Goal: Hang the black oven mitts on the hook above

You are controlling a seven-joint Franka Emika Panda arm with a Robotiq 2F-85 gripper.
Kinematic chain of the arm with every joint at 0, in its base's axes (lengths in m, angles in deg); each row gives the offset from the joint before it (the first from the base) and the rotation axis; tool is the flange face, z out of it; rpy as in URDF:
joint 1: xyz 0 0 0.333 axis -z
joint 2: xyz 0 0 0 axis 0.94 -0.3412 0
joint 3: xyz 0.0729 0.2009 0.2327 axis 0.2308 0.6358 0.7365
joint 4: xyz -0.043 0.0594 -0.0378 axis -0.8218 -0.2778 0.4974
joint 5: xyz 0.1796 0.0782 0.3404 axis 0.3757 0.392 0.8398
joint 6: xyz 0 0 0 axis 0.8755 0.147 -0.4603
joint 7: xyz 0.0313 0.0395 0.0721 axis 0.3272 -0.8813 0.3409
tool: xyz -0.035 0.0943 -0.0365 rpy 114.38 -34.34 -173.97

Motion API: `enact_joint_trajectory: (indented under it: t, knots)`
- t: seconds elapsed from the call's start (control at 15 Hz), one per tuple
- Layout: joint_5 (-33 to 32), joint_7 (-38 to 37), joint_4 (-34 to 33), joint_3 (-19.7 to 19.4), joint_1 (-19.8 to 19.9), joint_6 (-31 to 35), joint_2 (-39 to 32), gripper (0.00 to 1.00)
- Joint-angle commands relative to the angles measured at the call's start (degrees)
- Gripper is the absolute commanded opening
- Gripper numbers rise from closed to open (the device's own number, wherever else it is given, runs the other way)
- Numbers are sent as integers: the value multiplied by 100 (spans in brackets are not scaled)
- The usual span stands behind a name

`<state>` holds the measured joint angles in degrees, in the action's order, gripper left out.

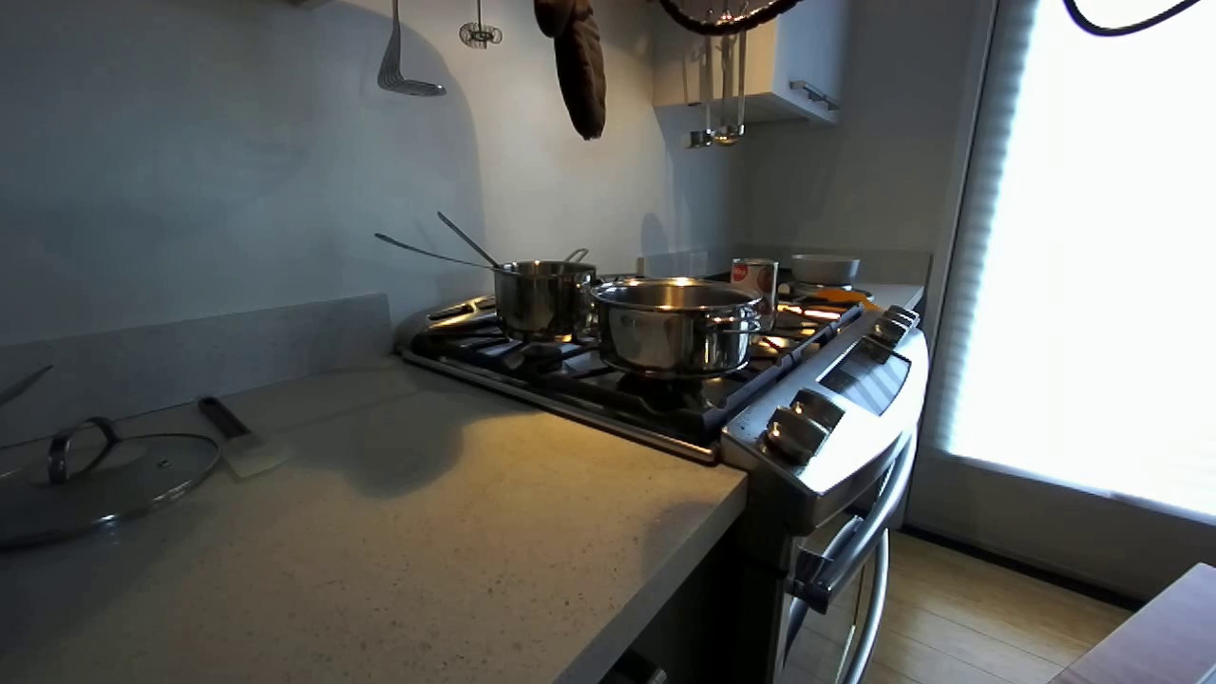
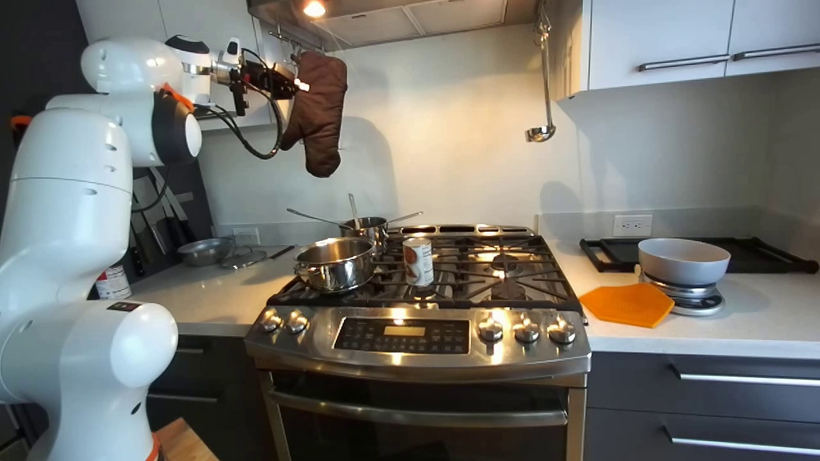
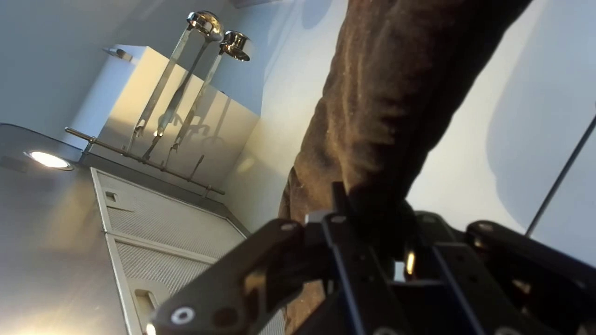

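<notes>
Claw (image 3: pixel 372 211) grips the brown mitt (image 2: pixel 323 109), cuff-up just beneath the hook rail (image 2: pixel 295 41)! Can't tell if it's caught; seat it squarely, loosen only once the rail carries it.

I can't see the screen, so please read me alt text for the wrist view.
A brown oven mitt, held in the black pincer, looms close. Behind, appearing upside down, metal ladles hang from a rail along a range hood with a lit lamp.
</notes>
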<state>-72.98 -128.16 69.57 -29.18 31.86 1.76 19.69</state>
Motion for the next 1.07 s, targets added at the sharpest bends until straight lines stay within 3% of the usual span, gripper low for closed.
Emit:
enact_joint_trajectory:
  t: [0.0, 1.0]
  knots:
    - [-156, -2, 135, -38, -99, -125, 46, 5]
    - [-942, -412, 418, -184, -292, -406, 101, 5]
